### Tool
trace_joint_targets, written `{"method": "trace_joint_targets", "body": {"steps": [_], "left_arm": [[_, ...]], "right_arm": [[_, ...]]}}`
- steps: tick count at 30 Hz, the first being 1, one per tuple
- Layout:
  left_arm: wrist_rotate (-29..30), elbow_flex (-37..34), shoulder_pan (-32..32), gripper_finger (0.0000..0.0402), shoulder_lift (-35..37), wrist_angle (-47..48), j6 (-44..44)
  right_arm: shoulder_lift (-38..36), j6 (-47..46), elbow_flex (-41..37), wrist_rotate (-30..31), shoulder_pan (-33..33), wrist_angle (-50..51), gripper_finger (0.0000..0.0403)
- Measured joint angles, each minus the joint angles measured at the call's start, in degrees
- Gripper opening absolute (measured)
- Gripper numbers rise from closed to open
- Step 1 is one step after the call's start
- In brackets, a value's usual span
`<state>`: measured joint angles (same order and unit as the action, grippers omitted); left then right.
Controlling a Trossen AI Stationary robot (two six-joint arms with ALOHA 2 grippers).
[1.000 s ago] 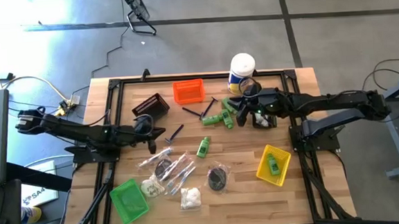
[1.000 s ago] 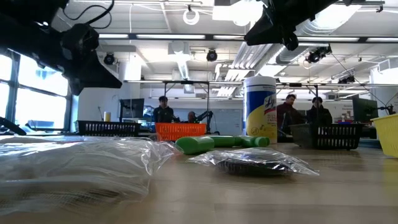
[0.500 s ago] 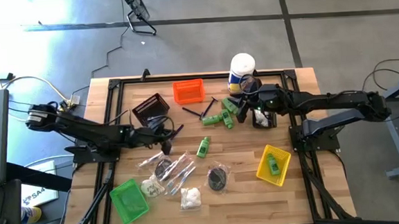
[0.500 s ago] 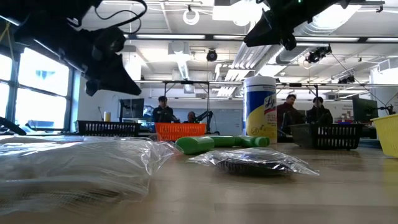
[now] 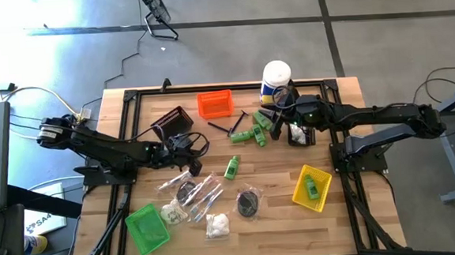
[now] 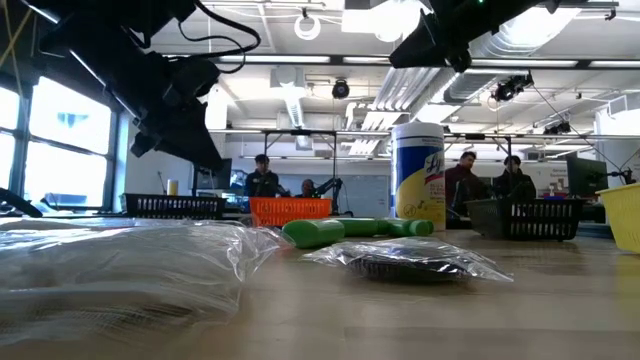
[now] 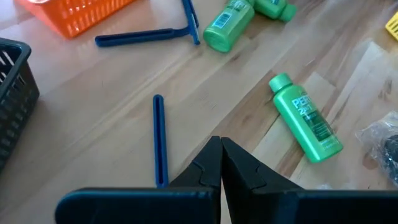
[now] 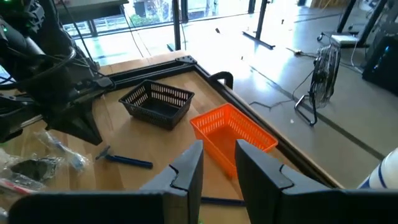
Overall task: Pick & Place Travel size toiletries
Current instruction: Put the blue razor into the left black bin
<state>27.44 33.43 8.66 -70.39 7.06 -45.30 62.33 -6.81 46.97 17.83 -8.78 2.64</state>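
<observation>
Left gripper (image 7: 221, 163): we keep it closed and empty above the razor (image 7: 159, 139), likely lining up a pick.
Right gripper (image 8: 217, 163): we hold it slightly apart, empty, by the green bottles (image 5: 253, 131).

Five bins (image 5: 214, 104) stood around the tabletop (image 5: 351, 207); toiletries (image 5: 231, 167) lay scattered between them, a canister (image 5: 276, 79) behind

Bare counter (image 5: 340, 215) lies open along the near right side, beyond the yellow bin (image 5: 311, 187). The middle is crowded: green bottles (image 5: 231, 167), wrapped packets (image 5: 204, 194) and a dark bundle (image 5: 249, 201) lie close together. The orange bin (image 5: 215, 104), black bin (image 5: 172, 120) and white canister (image 5: 276, 80) block the far edge.
</observation>
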Motion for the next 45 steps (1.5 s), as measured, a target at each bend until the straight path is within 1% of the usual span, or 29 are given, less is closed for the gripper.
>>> {"method": "trace_joint_targets", "body": {"steps": [5, 8, 40, 42, 45], "left_arm": [[-0.1, 0.0, 0.0, 0.0, 0.0, 0.0, 0.0], [-1.3, 0.0, 0.0, 0.0, 0.0, 0.0, 0.0], [-2.7, 0.0, 0.0, 0.0, 0.0, -0.1, -0.1], [-4.2, 0.0, 0.0, 0.0006, 0.0, 0.0, -0.1], [-5.3, 0.0, 0.0, 0.0036, 0.0, 0.4, -1.1]], "right_arm": [[0.0, 0.9, 0.0, 0.0, 0.0, -0.4, 0.0085], [0.0, 0.9, 0.0, 0.0, 0.0, -0.4, 0.0085], [0.0, 0.9, 0.0, 0.2, 0.0, -0.8, 0.0085], [0.0, 0.6, 0.0, 0.1, 0.0, -0.8, 0.0085], [0.0, 0.6, 0.0, 0.1, 0.0, -0.8, 0.0085]]}}
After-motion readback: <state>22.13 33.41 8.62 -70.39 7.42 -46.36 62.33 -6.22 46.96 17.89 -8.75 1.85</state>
